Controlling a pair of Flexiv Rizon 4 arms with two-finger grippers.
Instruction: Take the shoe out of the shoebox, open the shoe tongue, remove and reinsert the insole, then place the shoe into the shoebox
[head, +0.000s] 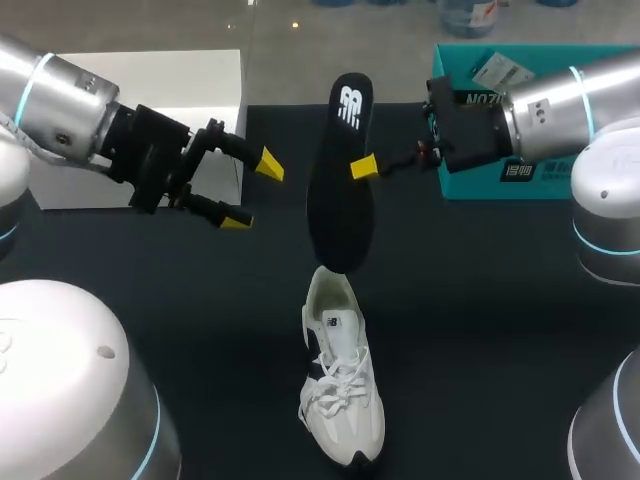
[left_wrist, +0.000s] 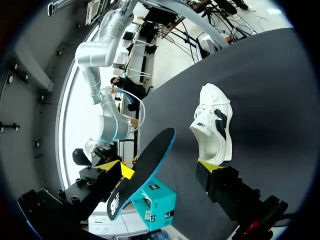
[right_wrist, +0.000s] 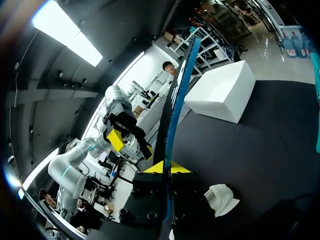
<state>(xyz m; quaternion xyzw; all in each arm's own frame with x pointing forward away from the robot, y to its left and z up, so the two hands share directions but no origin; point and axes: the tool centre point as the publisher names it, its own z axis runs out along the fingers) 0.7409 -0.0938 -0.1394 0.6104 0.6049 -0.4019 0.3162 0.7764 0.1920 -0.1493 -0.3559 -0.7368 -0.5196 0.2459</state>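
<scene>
White box (head: 180, 100): far left on the tabletop (head: 500, 330).

Left pincer (head: 252, 192): hangs above the tabletop just right of the white box. Fingers are wide apart with nothing between them. In the left wrist view the pincer (left_wrist: 166, 168) is also wide. The insole (left_wrist: 142, 170) is ahead of it, closer to one finger. The head view shows clear air between the two.

Insole (head: 340, 180): black, out of the shoe, held up in the air mid-scene. Its long axis runs far to near, with a white logo at the far end. In the head view its near end overlaps the shoe's heel. The left wrist view shows a gap between them.

Shoe (head: 340, 400): white with a dark side patch, laced, upright on its sole on the tabletop. It sits near-middle with the toe toward the near edge, outside the shoebox.

Right pincer (head: 362, 167): clamped on the insole's right edge, about midway along its length. In the right wrist view the pincer (right_wrist: 165, 167) has a yellow tip on each face of the edge-on insole (right_wrist: 175, 100).

Shoebox (head: 470, 185): teal, far right, partly behind the right arm, well apart from the shoe.
</scene>
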